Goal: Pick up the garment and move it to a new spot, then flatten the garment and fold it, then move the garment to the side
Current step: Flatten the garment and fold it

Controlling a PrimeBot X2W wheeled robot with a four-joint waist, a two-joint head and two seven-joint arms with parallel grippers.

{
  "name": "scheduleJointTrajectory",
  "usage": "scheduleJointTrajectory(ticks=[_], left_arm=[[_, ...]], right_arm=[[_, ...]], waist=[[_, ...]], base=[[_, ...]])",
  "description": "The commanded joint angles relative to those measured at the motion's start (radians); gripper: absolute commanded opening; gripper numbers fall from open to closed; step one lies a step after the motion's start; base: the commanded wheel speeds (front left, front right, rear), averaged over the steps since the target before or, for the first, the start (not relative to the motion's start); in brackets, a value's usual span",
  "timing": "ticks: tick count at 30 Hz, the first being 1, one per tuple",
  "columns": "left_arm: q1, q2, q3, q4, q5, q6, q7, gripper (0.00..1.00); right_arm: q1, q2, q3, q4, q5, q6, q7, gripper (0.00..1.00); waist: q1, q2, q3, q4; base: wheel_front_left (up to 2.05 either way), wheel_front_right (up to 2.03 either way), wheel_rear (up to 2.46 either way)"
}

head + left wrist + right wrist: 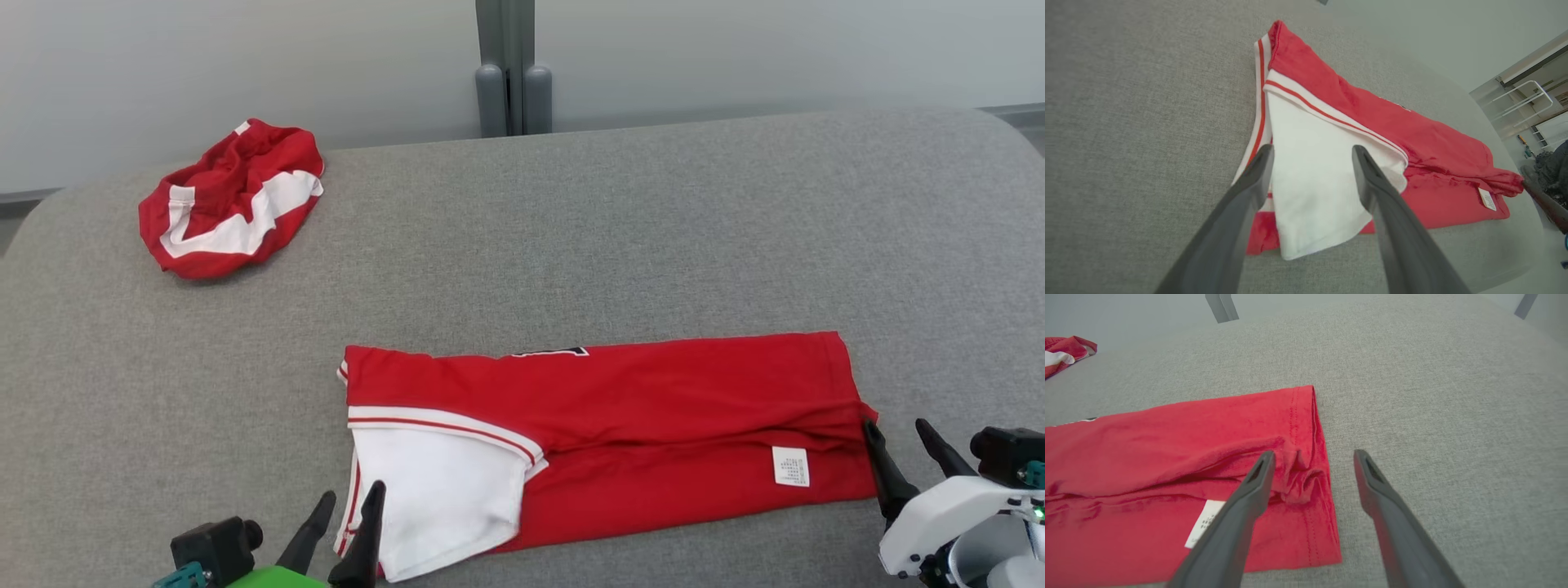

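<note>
While the red-and-white jersey garment [653, 408] lies mid-fold near the front edge of the grey fabric table [571, 245], its ends are judged due for gripping by the wide-open, empty left gripper [352, 490] and right gripper [895, 425].

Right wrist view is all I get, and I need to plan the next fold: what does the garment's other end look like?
Observer: At its left end, a white panel edged with a red stripe lies on top of the red garment.
Operator: And where is the left arm working?
Observer: The left jaws stand open, with the fingers at that panel's near left edge. I cannot tell whether they touch the cloth.
</note>
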Motion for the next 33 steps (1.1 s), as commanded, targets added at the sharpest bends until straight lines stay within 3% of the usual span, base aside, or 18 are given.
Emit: scheduleJointTrajectory(ticks=[1, 8, 16, 24, 33], left_arm=[[0.013, -0.006, 0.011, -0.014, 0.004, 0.009, -0.020, 1.00], [-0.019, 0.004, 0.052, -0.019, 0.068, 0.071, -0.096, 1.00], [-0.072, -0.023, 0.055, 0.030, 0.135, 0.105, -0.143, 1.00], [-0.114, -0.041, 0.064, 0.070, 0.159, 0.104, -0.161, 1.00], [-0.123, -0.044, 0.085, 0.087, 0.163, 0.098, -0.169, 1.00]], right_arm=[[0.027, 0.012, -0.023, -0.017, -0.008, -0.001, -0.002, 1.00], [0.083, 0.063, -0.121, -0.078, -0.045, -0.001, 0.019, 1.00], [0.016, 0.075, -0.127, -0.097, -0.094, -0.001, 0.126, 1.00], [-0.129, 0.036, -0.073, 0.091, -0.108, -0.001, 0.202, 1.00], [-0.184, 0.008, -0.055, 0.270, -0.123, -0.001, 0.275, 1.00]], waist=[[0.0000, 0.0000, -0.024, 0.005], [0.0000, 0.0000, -0.061, 0.008], [0.0000, 0.0000, -0.066, 0.009], [0.0000, 0.0000, -0.041, 0.042], [0.0000, 0.0000, -0.028, 0.085]], base=[[0.00, 0.00, 0.00], [0.00, 0.00, 0.00], [0.00, 0.00, 0.00], [0.00, 0.00, 0.00], [0.00, 0.00, 0.00]])
